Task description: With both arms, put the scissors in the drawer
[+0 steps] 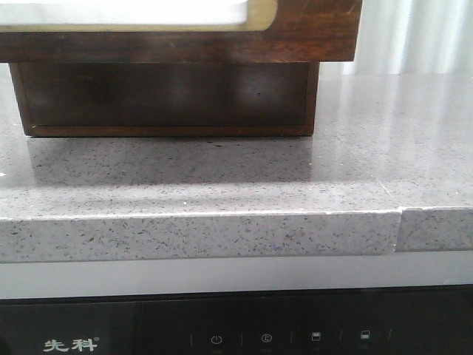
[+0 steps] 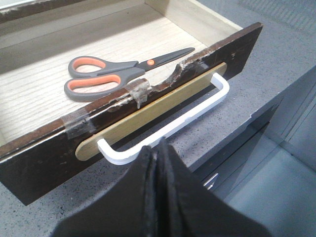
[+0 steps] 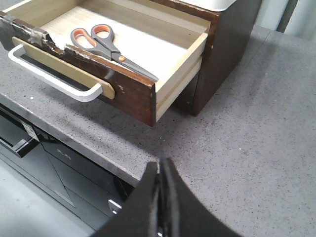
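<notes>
The scissors [image 2: 116,72], grey handles with orange-lined loops and dark blades, lie flat inside the open drawer [image 2: 148,106]; they also show in the right wrist view [image 3: 106,45]. The dark brown drawer front [image 3: 126,91] has a chipped notch, tape, a tan plate and a white handle [image 2: 168,126]. My left gripper [image 2: 157,148] is shut and empty, just in front of the white handle. My right gripper [image 3: 161,165] is shut and empty above the countertop's edge, off the drawer's front corner. In the front view the drawer [image 1: 166,96] fills the upper part; neither gripper shows there.
The drawer sits in a dark wooden box [image 3: 229,34] on a grey speckled countertop [image 1: 222,185]. Below the counter's front edge is a dark appliance panel [image 1: 236,329]. A seam in the countertop [image 1: 400,222] lies at the right.
</notes>
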`<state>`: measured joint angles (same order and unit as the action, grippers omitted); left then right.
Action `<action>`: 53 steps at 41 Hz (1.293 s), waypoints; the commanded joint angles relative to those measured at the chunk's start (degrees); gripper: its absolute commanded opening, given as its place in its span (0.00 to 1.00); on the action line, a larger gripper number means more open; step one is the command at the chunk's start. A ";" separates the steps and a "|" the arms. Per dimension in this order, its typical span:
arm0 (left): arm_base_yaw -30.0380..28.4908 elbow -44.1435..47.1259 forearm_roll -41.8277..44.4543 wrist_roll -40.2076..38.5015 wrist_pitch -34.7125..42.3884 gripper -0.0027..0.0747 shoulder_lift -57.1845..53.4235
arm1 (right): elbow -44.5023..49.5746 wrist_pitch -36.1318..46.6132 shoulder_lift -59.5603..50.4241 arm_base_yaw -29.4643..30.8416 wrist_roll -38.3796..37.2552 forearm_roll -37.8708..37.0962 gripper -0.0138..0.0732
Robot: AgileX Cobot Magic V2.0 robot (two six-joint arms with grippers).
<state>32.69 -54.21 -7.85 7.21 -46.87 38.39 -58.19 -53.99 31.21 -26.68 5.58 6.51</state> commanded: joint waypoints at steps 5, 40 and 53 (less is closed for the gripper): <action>0.37 -1.77 -0.46 -0.53 4.60 0.01 0.03 | -1.19 4.61 0.29 0.38 0.21 0.52 0.08; -31.61 41.57 2.16 0.03 36.27 0.01 -32.15 | -1.19 4.55 0.29 0.38 0.21 0.52 0.08; -32.31 56.01 1.78 0.03 47.78 0.01 -39.72 | -1.19 4.54 0.29 0.38 0.21 0.52 0.08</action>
<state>0.35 0.24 -5.54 7.32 -8.04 -0.18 -58.19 -53.97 31.21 -26.68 5.58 6.51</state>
